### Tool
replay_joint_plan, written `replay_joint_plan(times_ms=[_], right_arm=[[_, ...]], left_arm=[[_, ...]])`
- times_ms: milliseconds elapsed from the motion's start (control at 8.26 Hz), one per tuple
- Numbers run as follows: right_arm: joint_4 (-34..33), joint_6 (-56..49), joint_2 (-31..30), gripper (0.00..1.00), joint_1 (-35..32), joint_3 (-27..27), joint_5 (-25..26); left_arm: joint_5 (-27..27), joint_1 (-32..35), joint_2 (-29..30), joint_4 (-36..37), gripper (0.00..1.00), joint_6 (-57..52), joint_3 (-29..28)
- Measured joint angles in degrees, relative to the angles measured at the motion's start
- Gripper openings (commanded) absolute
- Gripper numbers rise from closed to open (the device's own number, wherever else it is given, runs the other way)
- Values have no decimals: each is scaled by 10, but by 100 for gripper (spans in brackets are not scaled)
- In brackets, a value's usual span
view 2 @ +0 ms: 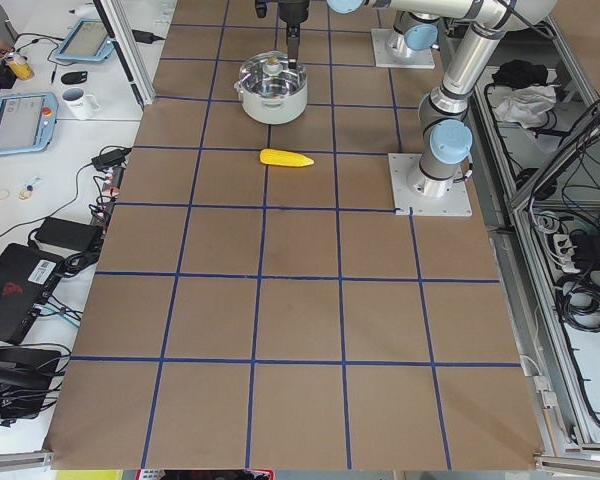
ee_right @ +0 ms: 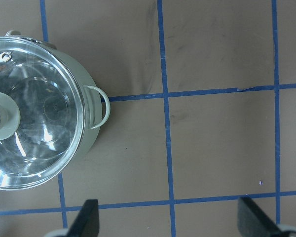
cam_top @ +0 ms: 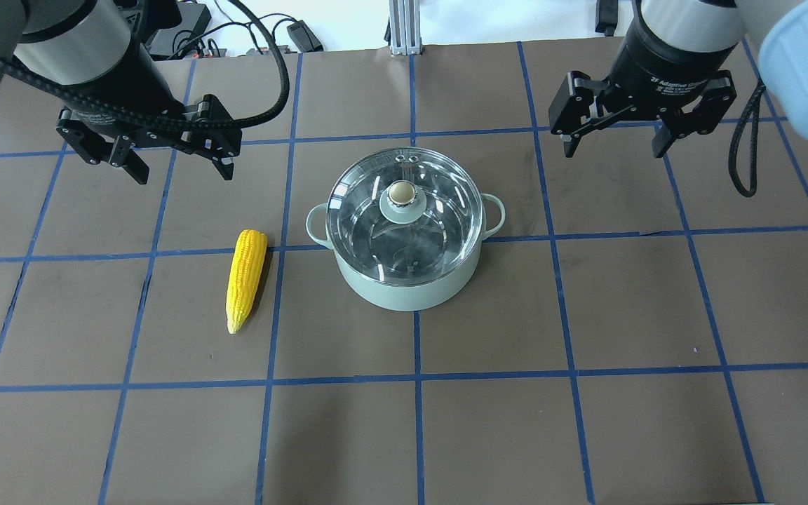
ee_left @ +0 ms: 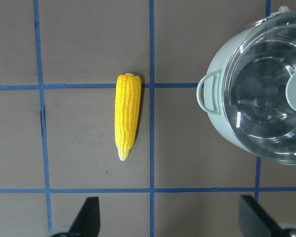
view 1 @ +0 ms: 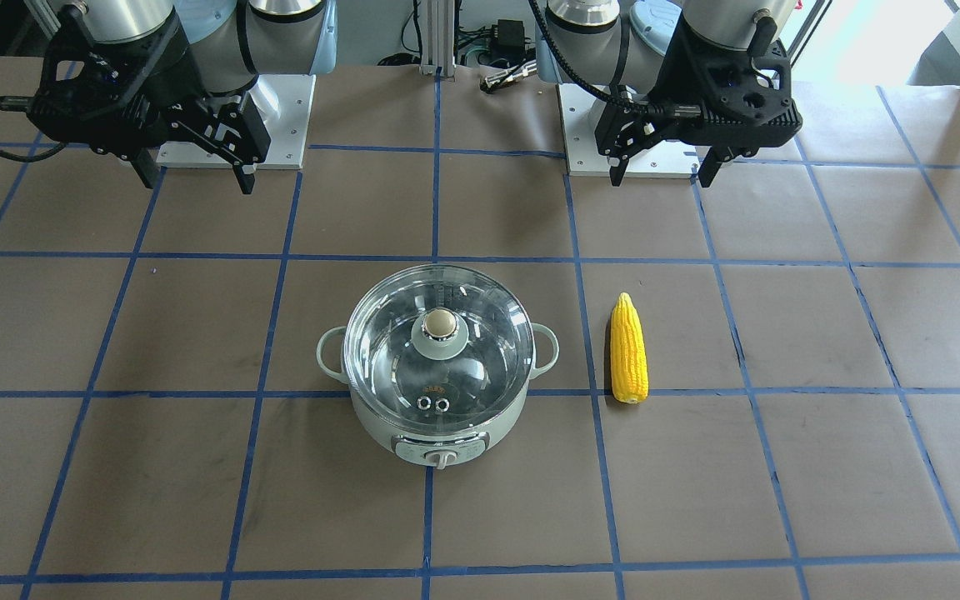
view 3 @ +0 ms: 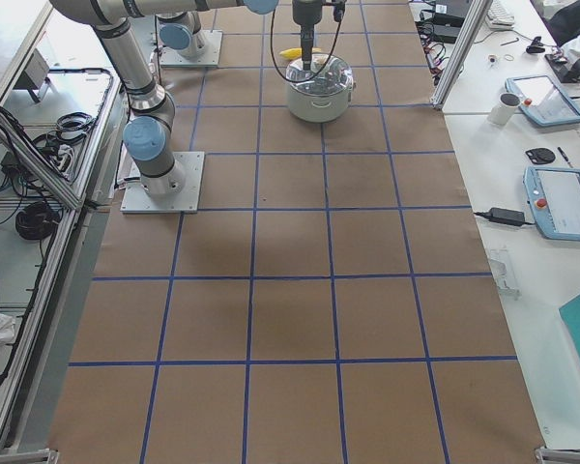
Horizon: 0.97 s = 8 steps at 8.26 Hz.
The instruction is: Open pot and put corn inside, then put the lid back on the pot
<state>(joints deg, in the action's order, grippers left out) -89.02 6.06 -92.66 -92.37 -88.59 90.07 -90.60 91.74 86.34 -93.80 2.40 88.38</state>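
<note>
At the table's middle, our pot (cam_top: 404, 289) sits closed under its glass lid (cam_top: 439, 231), the knob roughly midway between our two grippers. The corn (cam_top: 245, 279) lies near it on our left, long axis running toward us, tip nearest. Our left gripper (cam_top: 184, 172) hovers above the corn, jaws spread and empty. Our right gripper (cam_top: 614, 151) is likewise spread and empty, and we judge it the freer one for the lid.
</note>
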Motion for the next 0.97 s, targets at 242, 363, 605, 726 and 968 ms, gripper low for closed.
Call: replay_joint_plan(times_ms=[242,363,605,726,968], right_arm=[[-2,1,1,100,0,0,0],[-4,1,3,100,0,0,-1],[-19,8,22,100,-4,4,-6],[-38,29,44,100,-20,15,-18],[-75,92,117,100,-89,69,-29]], left_arm=[[1,0,0,1,100,-1,1],[1,0,0,2,100,-4,1],[0,0,5,10,100,-12,5],[-1,-3,9,24,100,-20,12],[-1,-10,29,80,100,-43,53]])
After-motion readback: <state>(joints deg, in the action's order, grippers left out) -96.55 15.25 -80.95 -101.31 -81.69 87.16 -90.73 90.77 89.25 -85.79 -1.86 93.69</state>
